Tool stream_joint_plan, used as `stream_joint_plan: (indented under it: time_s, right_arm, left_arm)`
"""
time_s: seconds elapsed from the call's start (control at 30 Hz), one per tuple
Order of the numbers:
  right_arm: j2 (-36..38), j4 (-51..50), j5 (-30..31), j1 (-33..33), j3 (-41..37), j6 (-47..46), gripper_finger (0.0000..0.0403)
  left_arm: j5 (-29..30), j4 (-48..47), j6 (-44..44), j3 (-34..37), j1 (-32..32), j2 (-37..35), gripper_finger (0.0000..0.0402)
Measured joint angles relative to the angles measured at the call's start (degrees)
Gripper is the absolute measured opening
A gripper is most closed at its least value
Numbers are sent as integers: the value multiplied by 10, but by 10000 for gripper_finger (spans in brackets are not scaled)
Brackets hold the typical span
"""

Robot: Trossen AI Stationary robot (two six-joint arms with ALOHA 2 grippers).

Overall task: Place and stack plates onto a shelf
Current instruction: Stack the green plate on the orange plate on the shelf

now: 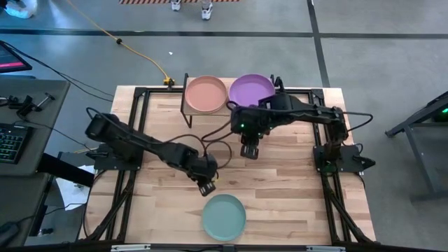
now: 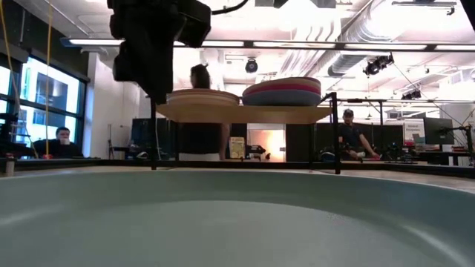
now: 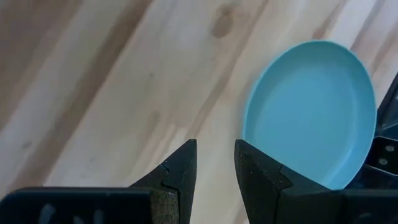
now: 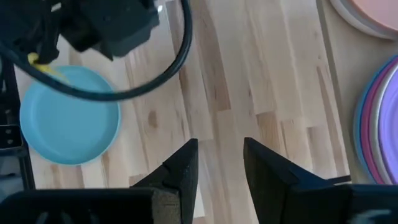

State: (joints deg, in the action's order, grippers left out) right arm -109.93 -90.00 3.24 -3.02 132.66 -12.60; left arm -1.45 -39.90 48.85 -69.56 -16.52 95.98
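1. The counter [image 1: 294, 175] is wooden planking in a black frame, with both dark arms reaching in over its middle.
2. The shelf [image 1: 187, 105] stands at the counter's far edge and carries two stacks side by side: a salmon plate [image 1: 206, 94] tops one, a purple plate [image 1: 250, 90] tops the other, with pink and blue rims showing beneath the purple.
3. A teal plate [image 1: 224, 217] lies alone at the counter's near edge, well apart from the shelf.
4. The left pincer [image 1: 206, 186] hangs just beside the teal plate, fingers slightly parted, grasping nothing.
5. The right pincer [image 1: 250, 150] hovers over bare wood near the shelf, released and empty.
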Motion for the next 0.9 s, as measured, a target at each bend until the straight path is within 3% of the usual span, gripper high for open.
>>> stream_joint_plan:
  time_s: [0.3, 0.9]
  right_arm:
    - [0, 0, 15, -25, 0, -36, 108]
    - [-1, 1, 16, -35, 0, -54, 108]
  left_arm:
    - [-19, 74, 6, 0, -39, 51, 97]
    - [-31, 128, 36, 0, -66, 109, 97]
